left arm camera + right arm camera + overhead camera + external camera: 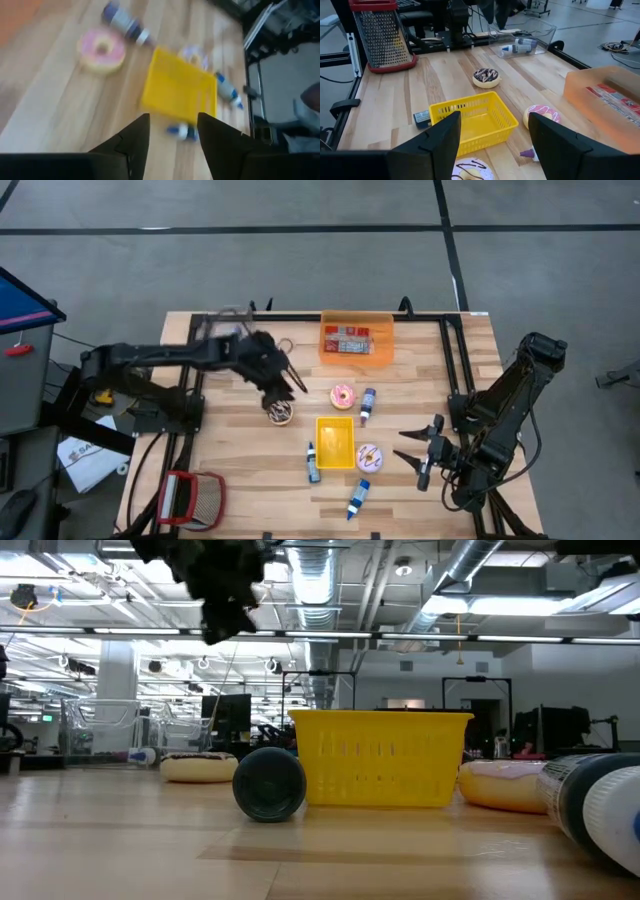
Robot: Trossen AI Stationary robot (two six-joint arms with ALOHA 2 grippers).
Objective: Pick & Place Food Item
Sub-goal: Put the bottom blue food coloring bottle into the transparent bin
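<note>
A chocolate-topped donut (280, 413) lies flat on the wooden table, left of the yellow basket (335, 442). A pink donut (343, 395) lies beyond the basket, and a white-iced donut (368, 456) lies at its right side. My left gripper (290, 383) hangs in the air just beyond the chocolate donut. Its fingers (135, 137) are open with nothing between them. My right gripper (420, 452) waits open and bare above the table's right part, facing the basket (472, 120).
Small blue-capped bottles (367, 405) lie around the basket, (313, 463), (358, 498). An orange bin (356, 340) stands at the far edge, and a clear container (522, 42) holding two bottles stands at the far left. A red-framed grater (190, 498) lies at the near left.
</note>
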